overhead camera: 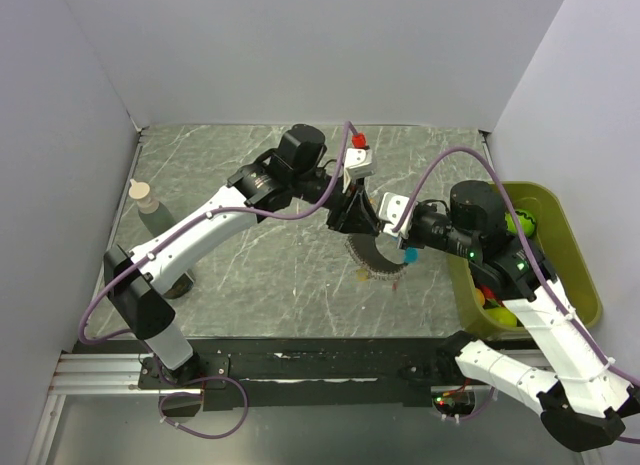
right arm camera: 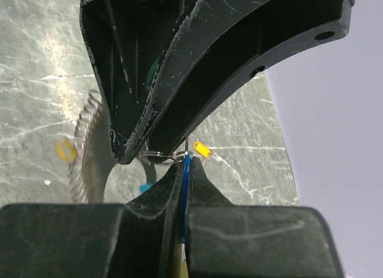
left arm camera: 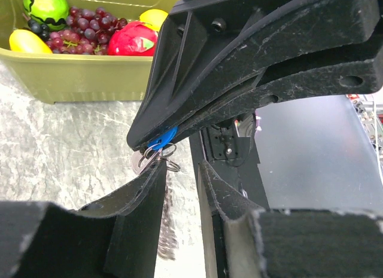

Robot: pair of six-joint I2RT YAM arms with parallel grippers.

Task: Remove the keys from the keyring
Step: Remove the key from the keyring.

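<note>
1. Closest to its own wrist camera, the right pincer (right arm camera: pixel 185 170) had its two dark fingers pressed together on the blue key (left arm camera: pixel 161 137), which showed only as a thin blue edge between the tips.
2. The left pincer (left arm camera: pixel 182 168) met it tip to tip from the opposite side. Its own view showed a narrow gap between its padded fingers (left arm camera: pixel 152 188). The small wire rings lay right at one fingertip, and I couldn't tell whether they were pinched.
3. The keyring (right arm camera: pixel 81 164) hung below the two pincers as a grey, chain-like arc, well above the surface (overhead camera: pixel 250 275).
4. An orange key (right arm camera: pixel 201 150) sat just beside the meeting tips, and a light-blue piece (overhead camera: pixel 408 255) showed close under the right pincer.
5. All this happened right of centre over the surface. The green bin (overhead camera: pixel 575 225) of fruit stood against the right-hand wall, its rim just beside the right arm, so room was tight on that side.
6. Open marbled surface stretched to the left and toward the near edge, under the left arm.
7. A small bottle (overhead camera: pixel 145 197) stood at the left edge, well apart from the pincers.
</note>
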